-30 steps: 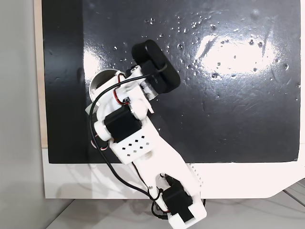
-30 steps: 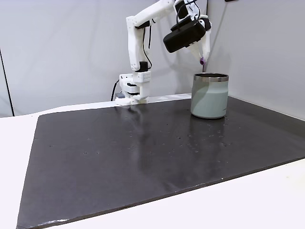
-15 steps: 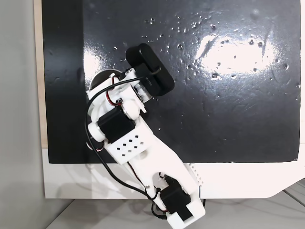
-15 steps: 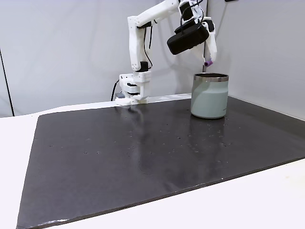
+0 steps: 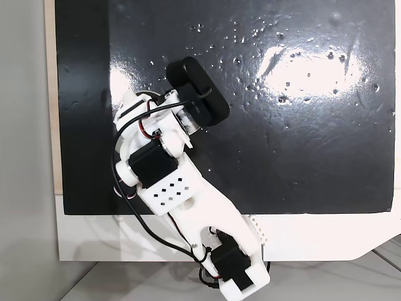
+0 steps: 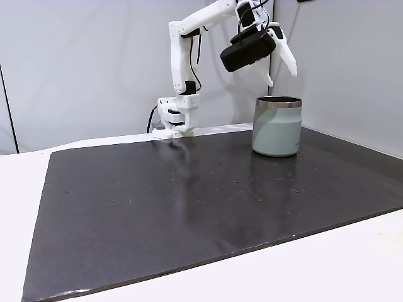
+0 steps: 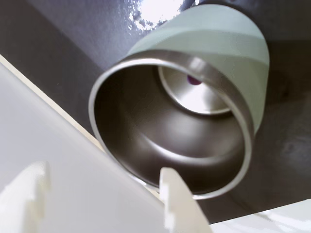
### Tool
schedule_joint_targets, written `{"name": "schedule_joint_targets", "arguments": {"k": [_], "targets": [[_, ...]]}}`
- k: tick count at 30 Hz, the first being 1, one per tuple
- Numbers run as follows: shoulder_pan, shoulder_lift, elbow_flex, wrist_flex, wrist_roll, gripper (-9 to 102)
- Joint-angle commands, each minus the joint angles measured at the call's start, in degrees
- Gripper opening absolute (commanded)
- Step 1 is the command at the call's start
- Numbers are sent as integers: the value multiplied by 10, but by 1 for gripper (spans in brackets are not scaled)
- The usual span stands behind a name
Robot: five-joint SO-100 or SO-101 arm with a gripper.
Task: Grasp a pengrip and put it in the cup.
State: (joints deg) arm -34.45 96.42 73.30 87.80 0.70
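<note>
In the side fixed view the arm (image 6: 189, 56) reaches from its base at left to the pincer (image 6: 281, 70) at right, poised directly above the cup (image 6: 277, 126). The fingers are spread wide apart and hold nothing.

The drop looks done, so the step in hand is, by my reading, the retreat. The clean way is to lift straight up and clear of the rim before swinging back toward the base, with the fingers kept apart so neither tip clips the steel edge and tips the cup.

In the wrist view the two white fingertips (image 7: 175, 204) sit at the lower left, and the cup (image 7: 223, 43) lies just beyond and below them, mouth toward the camera. The pengrip (image 7: 194, 79) lies below the pincer on the shiny floor of the cup. It shows as a small purple spot against the bright metal, too tiny to make out any ribbing.
</note>
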Motion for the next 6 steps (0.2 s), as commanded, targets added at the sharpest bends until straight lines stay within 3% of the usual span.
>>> {"name": "schedule_joint_targets", "arguments": {"k": [1, 6], "targets": [[5, 7, -28, -11, -2, 28], [5, 8, -29, -11, -3, 28]]}}
